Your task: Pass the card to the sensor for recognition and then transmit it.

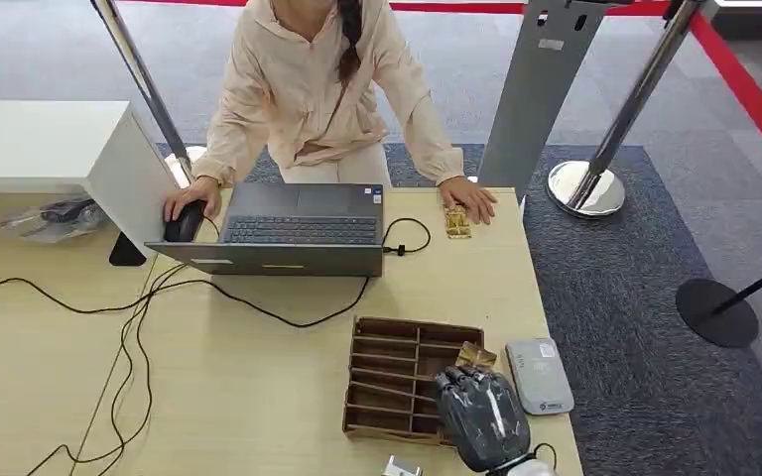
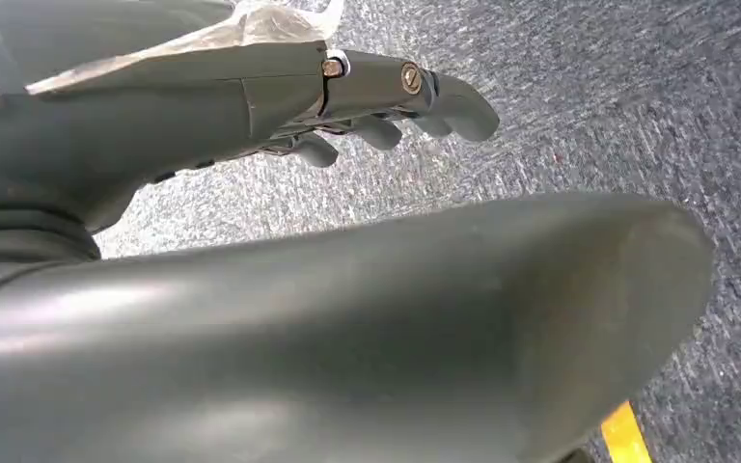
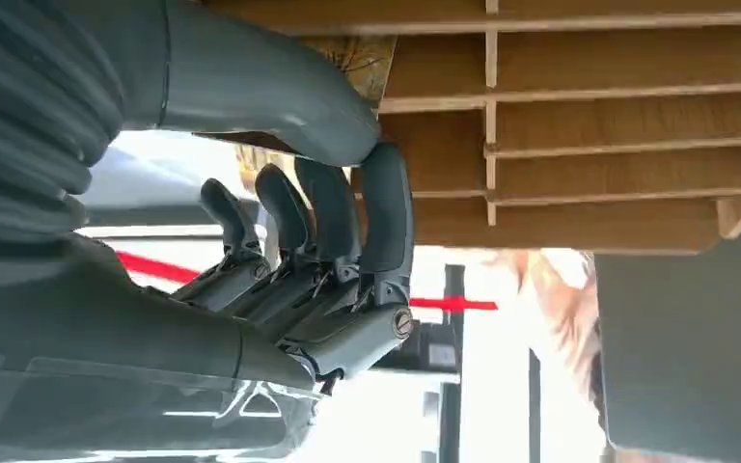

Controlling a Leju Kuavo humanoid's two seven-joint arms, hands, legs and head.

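Right robot hand (image 1: 483,415) sat over the right end of the brown slotted card rack (image 1: 397,375) on the worktop (image 1: 248,397). A gold patterned card (image 1: 476,354) stuck up at the rack's right corner, just ahead of the fingers. In the right wrist view the thumb (image 3: 280,92) and fingers (image 3: 386,207) were curled in toward each other with the card's edge (image 3: 362,60) just behind the thumb; couldn't tell whether the card was actually pinched. Grey sensor (image 1: 539,375) lay flat just right of the rack. A second gold card (image 1: 456,221) lay at the far edge, next to the person's hand (image 1: 471,196).

Left robot hand (image 2: 386,106) hung over the carpet, fingers loosely apart, holding nothing.

Handling guess: card looked thin, light, stiff and probably slick-faced. Best taken on the exposed top edge, thumb on one face and fingertips on the other, pulled straight along the slot so it doesn't jam on the dividers. A shallow pinch risks it pivoting or slipping; too much squeeze could bow it. The rack looked light and might lift with the card.
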